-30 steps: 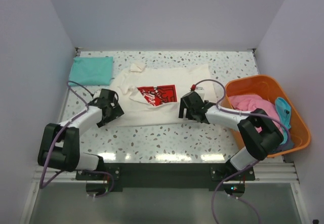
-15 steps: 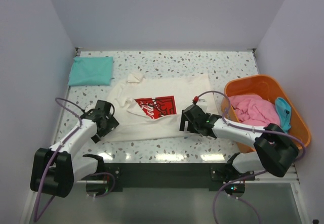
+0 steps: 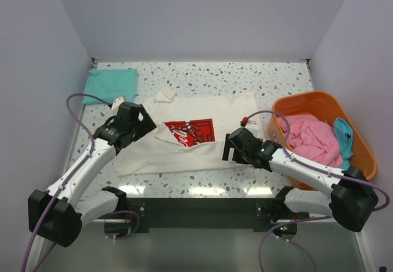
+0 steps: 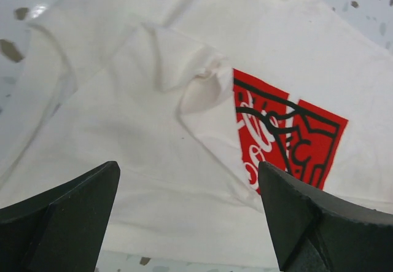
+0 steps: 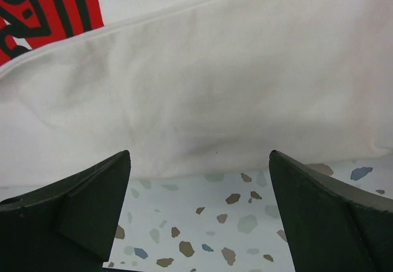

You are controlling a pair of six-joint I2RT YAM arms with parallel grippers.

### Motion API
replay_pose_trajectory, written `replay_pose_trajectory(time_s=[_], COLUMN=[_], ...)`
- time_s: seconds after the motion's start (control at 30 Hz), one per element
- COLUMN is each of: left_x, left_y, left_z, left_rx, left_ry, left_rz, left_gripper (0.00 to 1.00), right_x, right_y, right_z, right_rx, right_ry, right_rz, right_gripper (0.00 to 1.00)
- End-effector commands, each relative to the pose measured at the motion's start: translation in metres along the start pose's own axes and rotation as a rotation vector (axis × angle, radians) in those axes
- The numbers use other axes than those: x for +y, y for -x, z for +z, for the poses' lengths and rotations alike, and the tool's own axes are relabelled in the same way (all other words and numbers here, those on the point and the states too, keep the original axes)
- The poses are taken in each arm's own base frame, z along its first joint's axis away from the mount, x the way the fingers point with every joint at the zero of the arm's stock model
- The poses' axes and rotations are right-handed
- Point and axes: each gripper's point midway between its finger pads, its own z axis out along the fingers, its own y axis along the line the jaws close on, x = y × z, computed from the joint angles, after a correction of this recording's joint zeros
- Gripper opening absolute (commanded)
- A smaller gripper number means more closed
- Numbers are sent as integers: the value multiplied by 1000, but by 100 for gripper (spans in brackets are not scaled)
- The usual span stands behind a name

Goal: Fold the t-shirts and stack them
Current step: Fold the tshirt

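Cream cloth first: the large cream t-shirt with the red square print (image 3: 184, 152) has slid toward the near edge of the speckled terrazzo table (image 3: 245, 78) in the last second. Both arms dragged it there. It now lies spread across the middle, its near hem close to the arm bases. The left gripper (image 3: 136, 123) was down at the left hem half a second ago; it's now lifted and swung further out over the shirt's left side, fingers spread, nothing between them. The right gripper (image 3: 235, 148) has come nearer too and hangs over the near-right hem, also spread and empty; its wrist view shows the hem edge and bare table below. So the drag looks finished and both have let go. No fold is made yet, and a bunched flap sits beside the print on the left, which I'd smooth first. The folded teal t-shirt (image 3: 110, 85) waits at the far-left corner, well apart, probably the stack base. The crumpled pink t-shirt (image 3: 310, 138) and blue t-shirt (image 3: 344, 134) are in the orange plastic basket (image 3: 362, 155).
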Motion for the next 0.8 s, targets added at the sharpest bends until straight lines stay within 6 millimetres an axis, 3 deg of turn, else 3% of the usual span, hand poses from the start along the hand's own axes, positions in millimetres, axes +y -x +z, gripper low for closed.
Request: replay_pose_trajectory(time_s=[0.0, 0.13, 0.3, 0.57, 0.77], left_x=[-61, -77, -95, -91, -97], left_y=[0, -6, -10, -25, -20], left_z=[10, 42, 61, 91, 110], left_rx=[29, 67, 88, 124, 111], left_ry=[-222, -213, -257, -207, -177], left_rz=[75, 110, 141, 170, 202], left_gripper=[100, 100, 100, 100, 100], right_x=[10, 10, 5, -1, -4], right_y=[25, 25, 20, 8, 6], right_z=[-8, 1, 13, 25, 27], right_rx=[-77, -71, -57, -21, -17], right_ry=[3, -28, -78, -119, -135], right_rz=[21, 5, 3, 14, 17], right_gripper=[99, 99, 99, 99, 99])
